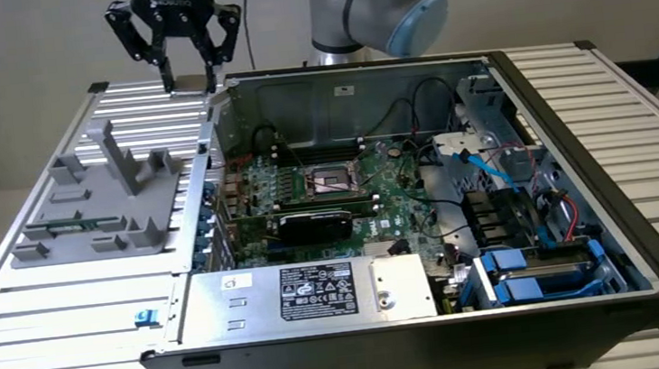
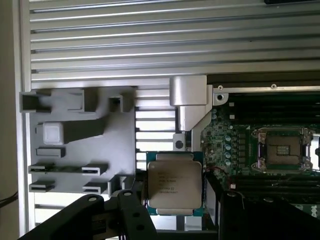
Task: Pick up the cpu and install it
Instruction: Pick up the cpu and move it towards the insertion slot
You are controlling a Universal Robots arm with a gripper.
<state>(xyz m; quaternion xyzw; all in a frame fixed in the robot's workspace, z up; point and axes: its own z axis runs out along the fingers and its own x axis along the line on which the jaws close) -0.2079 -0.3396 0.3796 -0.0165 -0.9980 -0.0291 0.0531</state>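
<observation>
Gripper (image 1: pixel 189 76) at upper left of exterior view, fingers clamped on cpu (image 2: pixel 172 184), raised beside case (image 1: pixel 443 350) corner, socket (image 1: pixel 335 178) mid-frame

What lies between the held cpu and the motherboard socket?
In the exterior view, the case's side wall and a strip of green motherboard separate the cpu from the socket; the wrist view shows that board strip too.

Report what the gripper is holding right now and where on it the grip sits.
The gripper holds the cpu, pinched by two opposite side edges with its metal top facing up, in the air next to the open computer case.
</observation>
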